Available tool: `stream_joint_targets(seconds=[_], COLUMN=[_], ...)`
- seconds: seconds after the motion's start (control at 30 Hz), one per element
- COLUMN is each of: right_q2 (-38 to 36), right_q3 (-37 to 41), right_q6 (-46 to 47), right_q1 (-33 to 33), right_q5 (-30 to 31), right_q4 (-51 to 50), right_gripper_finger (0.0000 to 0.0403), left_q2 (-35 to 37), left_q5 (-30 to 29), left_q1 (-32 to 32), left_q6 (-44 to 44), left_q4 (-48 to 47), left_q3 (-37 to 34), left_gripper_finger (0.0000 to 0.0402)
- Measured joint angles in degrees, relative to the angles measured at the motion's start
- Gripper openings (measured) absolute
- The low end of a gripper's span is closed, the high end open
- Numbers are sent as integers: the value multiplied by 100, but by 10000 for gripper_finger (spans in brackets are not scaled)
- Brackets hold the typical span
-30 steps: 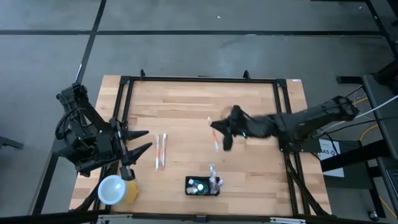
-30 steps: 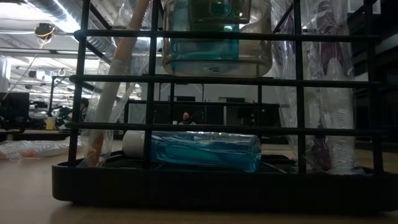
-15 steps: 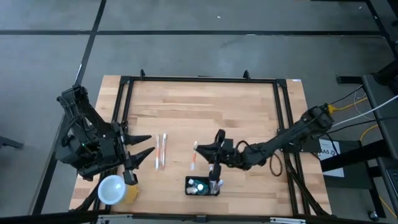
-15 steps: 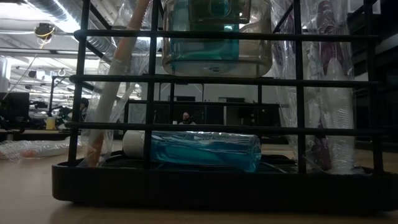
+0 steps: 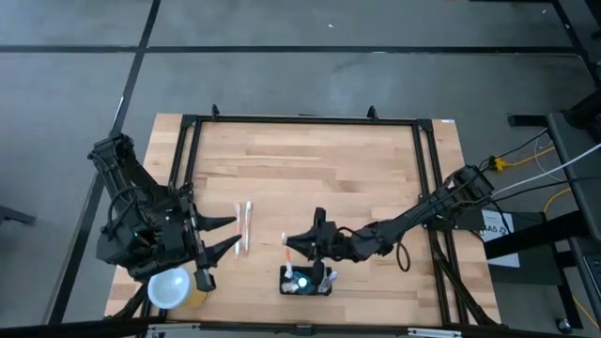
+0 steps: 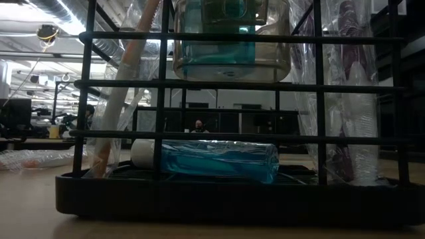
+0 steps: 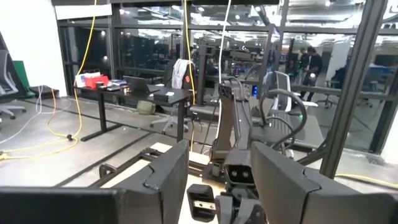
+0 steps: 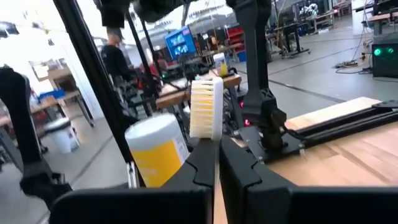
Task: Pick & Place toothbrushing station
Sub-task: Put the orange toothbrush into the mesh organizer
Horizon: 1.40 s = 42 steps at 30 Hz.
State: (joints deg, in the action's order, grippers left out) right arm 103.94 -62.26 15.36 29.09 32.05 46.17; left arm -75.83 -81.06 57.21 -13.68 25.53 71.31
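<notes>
The toothbrushing station [image 5: 305,281] is a small black holder box near the table's front edge; the low view looks through its bars [image 6: 232,196] at a blue bottle lying inside. My right gripper [image 5: 290,244] hovers just beyond the station's far left corner, shut on a white toothbrush [image 5: 285,246]. My left gripper [image 5: 235,232] stands open at the left, beside two wrapped toothbrushes [image 5: 242,227] lying flat on the table. It holds nothing. My right gripper pinches the toothbrush between its two fingers [image 8: 202,163], just below the bristle head [image 8: 206,115]. The fingers lie level and point toward the table's left. The head sticks out past the fingertips, and the brush is clear of the table.
A yellow cup with a white top [image 5: 174,287] stands at the near left corner, close under my left arm. A black frame [image 5: 300,120] runs around the wooden tabletop. Bare wood lies across the far half.
My right gripper has swung from the table's right middle toward the near edge and the left, sinking as it went, and has carried the toothbrush to just beyond the station. My left gripper has drifted slightly toward the near edge, still open.
</notes>
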Motion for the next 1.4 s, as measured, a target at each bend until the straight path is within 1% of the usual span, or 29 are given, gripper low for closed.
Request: stream_joint_targets(seconds=[0.1,0.27,0.33,0.43,0.5,0.7,0.83,0.97,1.13,1.27,1.4], right_q2=[0,79,74,59,96,348,363,454,750,1087,1353], right_q3=[0,-17,-128,-316,-352,-352,-354,-354,-356,-356,-354], right_q6=[-33,-56,-223,-297,-230,-55,61,127,332,522,621], right_q1=[-43,-95,-145,-367,-582,-1000,-1182,-1366,-1599,-1672,-1634], right_q5=[-66,-429,-630,-1241,-1775,-3267,-4054,-4603,-4992,-5141,-5206], right_q4=[-140,-120,-98,-348,-548,-452,-418,-169,560,1201,1422], right_gripper_finger=[6,6,6,6,6,6,6,6,6,6,6], left_q2=[0,0,0,0,0,0,0,0,0,0,0], left_q5=[0,0,2,6,7,-13,-243,-332,-351,-472,-523], left_q1=[0,0,0,0,0,132,204,238,238,238,238], left_q6=[6,49,50,50,89,200,200,154,156,150,152], left_q4=[-4,-3,-5,-2,-4,-6,-22,-26,-26,-28,-56], left_q3=[0,0,0,0,0,0,0,0,0,0,0], left_gripper_finger=[168,168,168,168,168,168,168,168,168,168,168])
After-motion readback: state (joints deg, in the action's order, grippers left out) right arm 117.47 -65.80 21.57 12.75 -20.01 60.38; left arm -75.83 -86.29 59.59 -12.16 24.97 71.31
